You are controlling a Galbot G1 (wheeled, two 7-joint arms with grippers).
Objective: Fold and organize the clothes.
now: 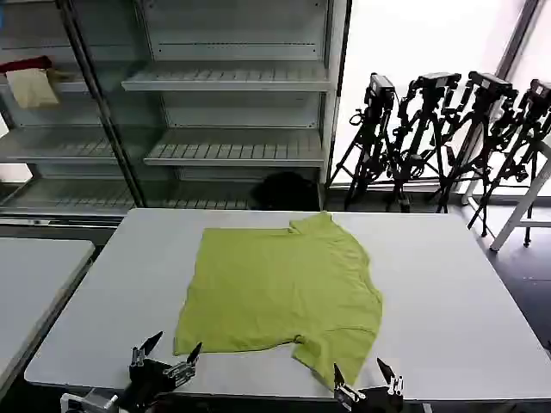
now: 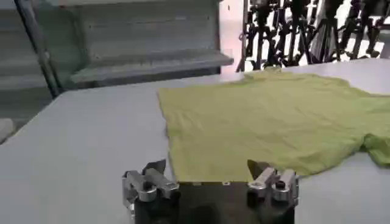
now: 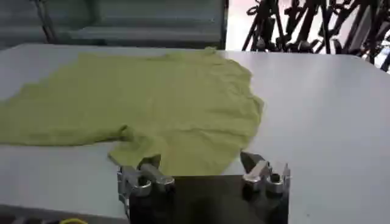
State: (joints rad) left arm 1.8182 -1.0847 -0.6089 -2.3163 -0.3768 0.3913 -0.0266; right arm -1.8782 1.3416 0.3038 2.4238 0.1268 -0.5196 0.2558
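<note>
Pale grey table (image 1: 448, 301) in front of me, matte top, with a second table (image 1: 34, 275) of the same kind just off to my left, a gap between them. Behind stand grey metal shelving units (image 1: 232, 112); on an upper left shelf lie a red cloth (image 1: 26, 64) and a cream cloth (image 1: 34, 88). To the back right, a cluster of black camera tripods (image 1: 448, 138) against a bright window, and a white frame leg at the far right edge.

The lime T-shirt (image 1: 280, 288) lies spread flat on the table, roughly central, slightly toward my near edge. One sleeve points to the far side, the other sleeve hangs toward the near edge by my right arm. Cloth mildly rumpled.

Left gripper (image 1: 170, 350) sits low at the near table edge, just beside the shirt's near-left corner, fingers spread apart, holding nothing. Right gripper (image 1: 366, 376) sits at the near edge too, by the near sleeve, fingers likewise parted and empty.

Left wrist view: left gripper (image 2: 210, 175) faces the shirt's (image 2: 274, 122) straight edge, which runs close in front of the fingertips. Right wrist view: right gripper (image 3: 201, 170) frames the near sleeve of the shirt (image 3: 152, 103); a yellow scrap shows at one corner, unidentifiable.
</note>
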